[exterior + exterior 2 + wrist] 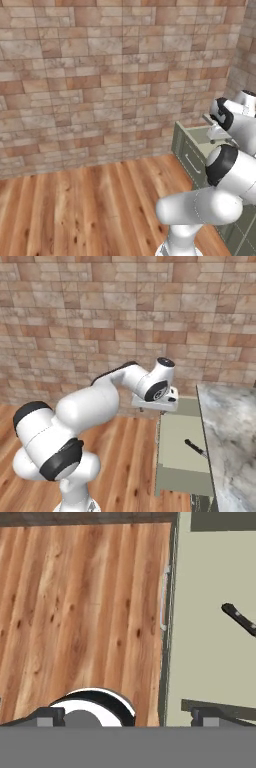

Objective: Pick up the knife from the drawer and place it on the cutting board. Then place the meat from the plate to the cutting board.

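Knife (196, 449) is seen lying flat on the pale beige floor of the pulled-out drawer (180, 448), near the drawer's right side beside the grey marbled counter (230, 436), black handle toward the wall. The tool (127, 717) is held above the drawer's front edge, its fingertips (50, 717) spread wide apart and nothing gripped. The silver bar handle (163, 598) faces the wooden floor (75, 210). No writing can be read.

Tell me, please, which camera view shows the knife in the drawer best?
The right base view: the knife lies in the open drawer, its black handle clear, the far end passing under the counter edge. The hand view cuts the knife off at its right edge. In the left base view the arm covers much of the drawer, and I cannot make the knife out.
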You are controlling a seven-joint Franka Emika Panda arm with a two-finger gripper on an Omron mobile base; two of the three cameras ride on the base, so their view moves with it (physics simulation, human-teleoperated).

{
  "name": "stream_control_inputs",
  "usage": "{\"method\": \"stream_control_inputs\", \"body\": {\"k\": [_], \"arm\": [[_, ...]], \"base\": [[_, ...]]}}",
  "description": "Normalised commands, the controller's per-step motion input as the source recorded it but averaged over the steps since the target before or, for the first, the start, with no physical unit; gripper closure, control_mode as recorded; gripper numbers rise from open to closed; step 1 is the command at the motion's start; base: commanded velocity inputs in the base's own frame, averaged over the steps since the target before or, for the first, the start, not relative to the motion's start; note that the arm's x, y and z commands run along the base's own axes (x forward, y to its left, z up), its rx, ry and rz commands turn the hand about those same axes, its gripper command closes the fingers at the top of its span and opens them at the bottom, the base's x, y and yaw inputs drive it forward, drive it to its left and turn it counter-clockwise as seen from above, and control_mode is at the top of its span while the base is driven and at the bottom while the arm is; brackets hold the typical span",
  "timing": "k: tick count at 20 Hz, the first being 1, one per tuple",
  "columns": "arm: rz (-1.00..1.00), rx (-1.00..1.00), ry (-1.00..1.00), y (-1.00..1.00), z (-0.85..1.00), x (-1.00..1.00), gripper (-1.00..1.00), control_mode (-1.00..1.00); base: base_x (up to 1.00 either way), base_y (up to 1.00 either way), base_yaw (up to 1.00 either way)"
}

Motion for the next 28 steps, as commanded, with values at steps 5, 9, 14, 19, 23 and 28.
{"method": "stream_control_inputs", "body": {"k": [5, 9, 14, 19, 23, 28], "arm": [[-0.06, -0.03, 0.0, -0.3, -0.53, 0.0, -1.0, -1.0], [-0.01, -0.03, 0.0, -0.32, -0.53, 0.0, -1.0, -1.0], [0.0, -0.05, 0.0, -0.26, -0.43, 0.0, -1.0, -1.0], [0.0, -0.04, 0.0, -0.15, -0.29, 0.03, -1.0, -1.0], [0.0, -0.03, 0.0, -0.17, -0.2, 0.03, -1.0, -1.0], [0.0, -0.01, 0.01, -0.18, -0.07, 0.14, -1.0, -1.0]], "base": [[0.0, 0.0, 0.0], [0.0, 0.0, 0.0], [0.0, 0.0, 0.0], [0.0, 0.0, 0.0], [0.0, 0.0, 0.0], [0.0, 0.0, 0.0]]}}
